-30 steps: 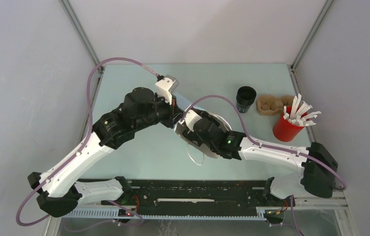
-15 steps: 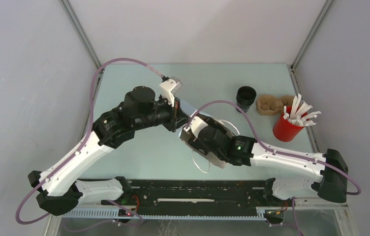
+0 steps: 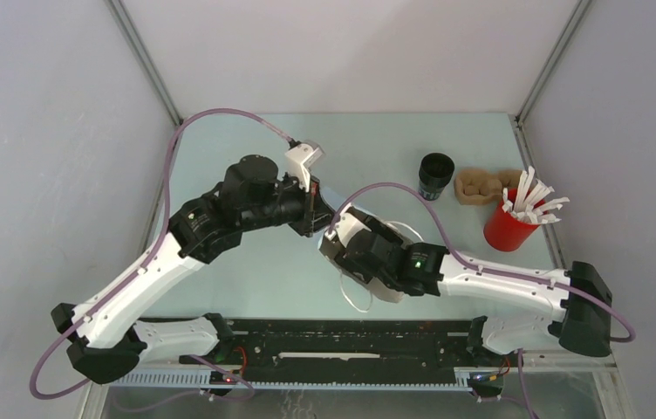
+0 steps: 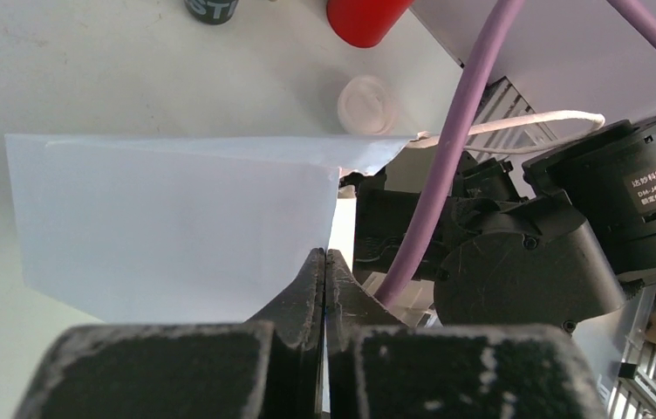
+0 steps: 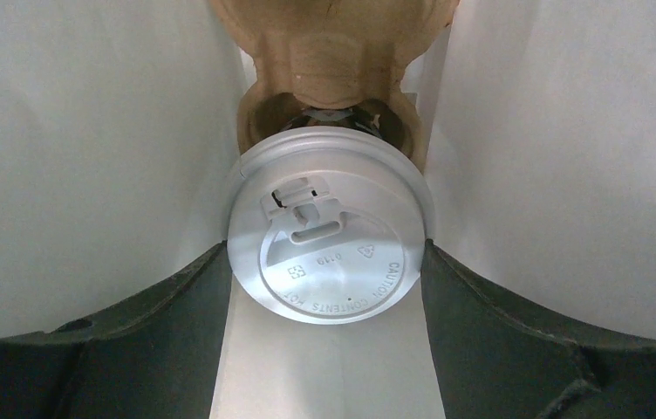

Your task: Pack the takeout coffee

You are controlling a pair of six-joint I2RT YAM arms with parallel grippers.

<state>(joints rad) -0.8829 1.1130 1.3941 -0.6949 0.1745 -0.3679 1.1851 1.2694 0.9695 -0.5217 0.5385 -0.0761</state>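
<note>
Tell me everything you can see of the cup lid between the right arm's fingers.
The cup lid is a round, white, plastic-looking disc with a raised rim, a sip tab and embossed CAUTION lettering. It faces the right wrist camera squarely, and the cup beneath it is mostly hidden. The right tool clasps its rim, with one dark finger touching each side. White paper bag walls flank it, and a brown pulp carrier lies just beyond; whether lid and carrier touch cannot be told.

From overhead, the bag [image 4: 176, 218] and the right gripper are hiding the coffee cup [image 5: 324, 288]. At the right wrist, the lid [image 5: 333, 175] is covering nearly everything below it, and the cardboard tray [image 5: 333, 52] is running off the top edge. At the left wrist, the black cup [image 4: 211, 9] and red cup [image 4: 364, 17] are getting cropped at the top.
</note>
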